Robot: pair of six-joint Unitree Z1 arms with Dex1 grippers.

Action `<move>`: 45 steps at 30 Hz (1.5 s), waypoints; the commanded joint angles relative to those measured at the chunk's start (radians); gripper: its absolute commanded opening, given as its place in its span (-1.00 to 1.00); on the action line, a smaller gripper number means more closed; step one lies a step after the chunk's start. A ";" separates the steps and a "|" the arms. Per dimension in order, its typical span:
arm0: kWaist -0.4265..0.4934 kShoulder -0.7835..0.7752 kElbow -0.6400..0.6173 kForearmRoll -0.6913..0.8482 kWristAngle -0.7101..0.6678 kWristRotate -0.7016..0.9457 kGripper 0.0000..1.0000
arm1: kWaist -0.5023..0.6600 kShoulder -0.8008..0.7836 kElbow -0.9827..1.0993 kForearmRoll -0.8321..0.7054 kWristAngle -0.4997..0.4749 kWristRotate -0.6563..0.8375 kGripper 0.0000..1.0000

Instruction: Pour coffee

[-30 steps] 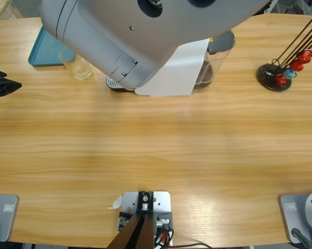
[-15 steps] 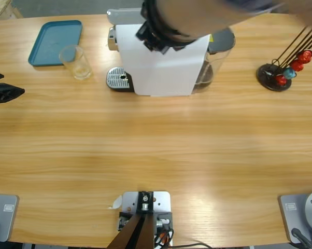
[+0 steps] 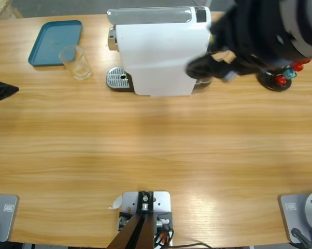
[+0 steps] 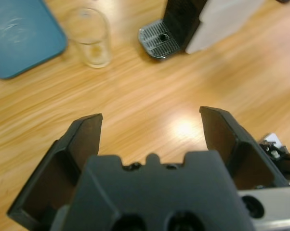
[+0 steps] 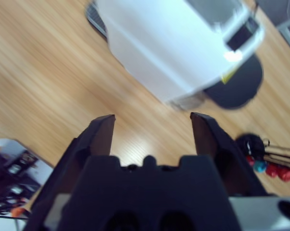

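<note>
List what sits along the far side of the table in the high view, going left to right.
Black gripper tip at the left edge → blue tray → empty glass → drip grate → white coffee machine → capsule stand with red and blue capsules. An arm blurs across the space between the machine and the stand, so it is left out.

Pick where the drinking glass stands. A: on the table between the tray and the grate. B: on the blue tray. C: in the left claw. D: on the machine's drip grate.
A: the glass stands on the bare table, beside the tray and apart from the grate; the left claw is open and holds nothing.
</note>
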 commanded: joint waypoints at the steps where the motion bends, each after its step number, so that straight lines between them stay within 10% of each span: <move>1: 0.086 0.238 0.061 -0.248 -0.016 0.008 0.84 | -0.020 -0.179 0.344 -0.163 0.012 0.087 0.74; 45: 0.085 0.847 0.189 -1.024 0.219 0.100 0.90 | -0.055 -0.231 0.570 -0.294 0.108 0.084 0.91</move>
